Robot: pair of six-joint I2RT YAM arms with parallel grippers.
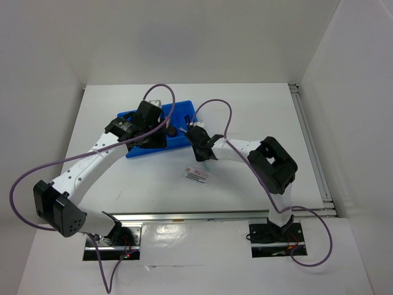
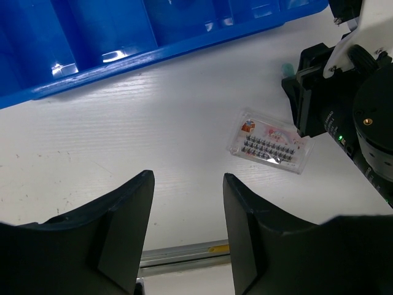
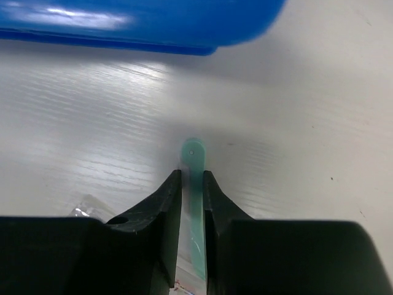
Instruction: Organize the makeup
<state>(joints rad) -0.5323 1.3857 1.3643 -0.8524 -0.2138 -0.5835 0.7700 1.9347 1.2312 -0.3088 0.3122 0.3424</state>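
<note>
My right gripper point(image 3: 192, 175) is shut on a thin flat teal stick point(image 3: 193, 153) and holds it low over the white table, just in front of the blue divided tray point(image 3: 123, 24). In the top view it point(image 1: 195, 132) is at the tray's front right corner. My left gripper point(image 2: 187, 178) is open and empty above the table, near the tray's front edge point(image 2: 153, 52). The clear flat case of false eyelashes lies flat on the table in front of the tray, and shows in the left wrist view point(image 2: 268, 141). A dark round item point(image 1: 174, 130) lies in the tray. The other makeup is partly hidden by the arms.
The tray point(image 1: 184, 110) sits at the middle back of the table, partly covered by both arms. A metal rail point(image 1: 202, 216) runs along the near edge. White walls close in the left, back and right sides.
</note>
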